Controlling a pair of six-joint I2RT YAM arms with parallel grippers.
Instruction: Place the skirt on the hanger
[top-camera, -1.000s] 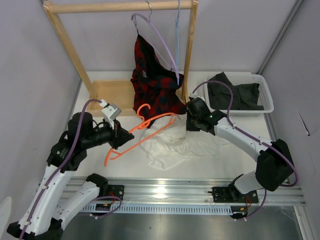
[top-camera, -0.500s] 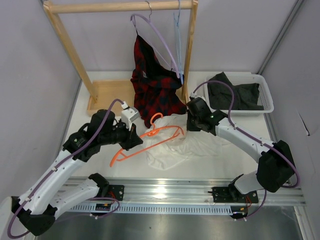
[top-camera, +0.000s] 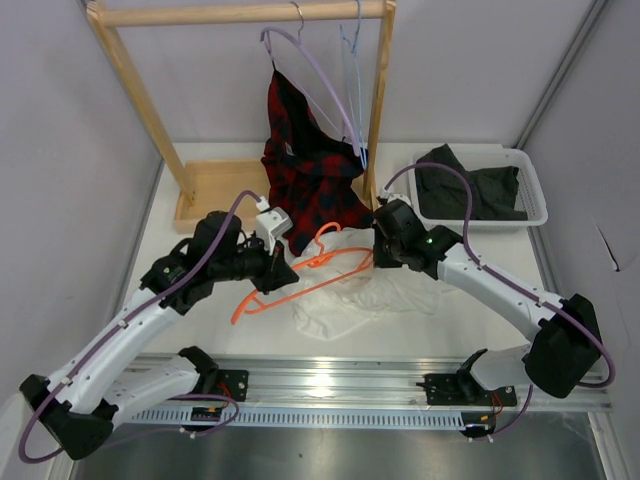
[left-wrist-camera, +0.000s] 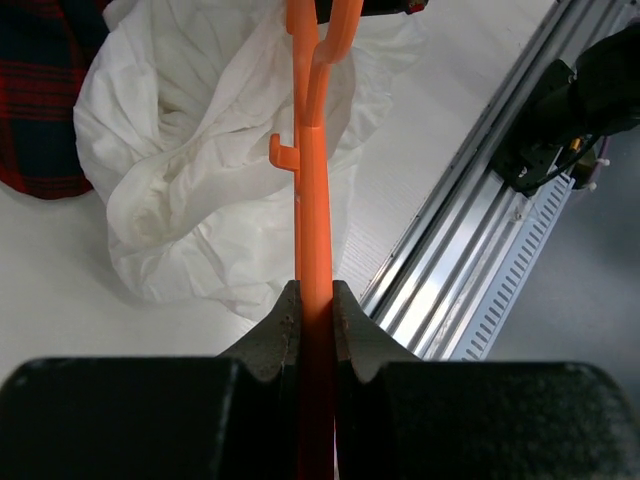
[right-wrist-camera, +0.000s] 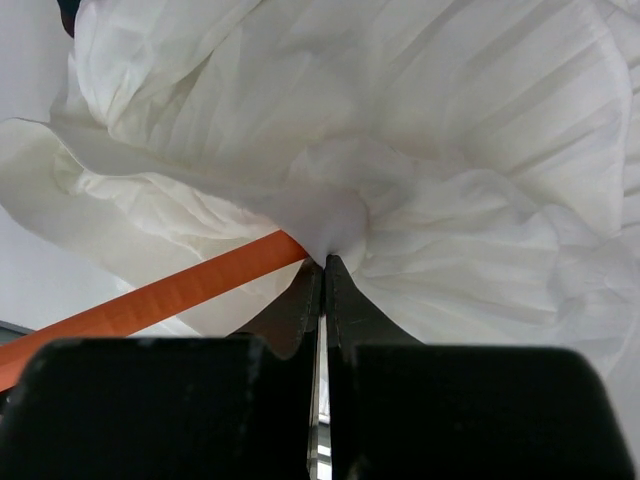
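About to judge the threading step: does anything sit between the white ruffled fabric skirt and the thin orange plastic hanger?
Nothing visible does. The left gripper is shut on the orange hanger, whose arm reaches the white skirt pinched by the right gripper. The red-and-black plaid garment hangs behind them, not between.

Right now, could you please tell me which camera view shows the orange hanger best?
The top external view: nearly the whole hanger shows, hook included. The left wrist view shows it edge-on in the left gripper; the right wrist view, only a strip beside the skirt.
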